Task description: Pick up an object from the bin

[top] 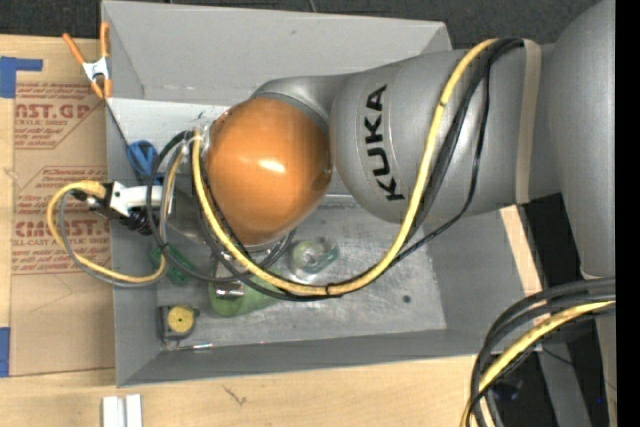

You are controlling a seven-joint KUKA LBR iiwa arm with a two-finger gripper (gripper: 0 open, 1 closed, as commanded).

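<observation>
My gripper [228, 288] reaches down under the arm's orange dome, near the bin's front left. Its metal tip sits right against a light green object [245, 302] lying on the bin floor; the dome and cables hide much of both. A clear, round plastic piece [312, 256] lies just to the right of the gripper. A small yellow disc in a dark holder [180, 320] rests in the front left corner.
A blue item [142, 156] lies by the left wall, partly behind cables. The arm and its orange dome cover the bin's middle and back. Yellow and black cables loop over the left rim. Bare grey floor shows at the front right.
</observation>
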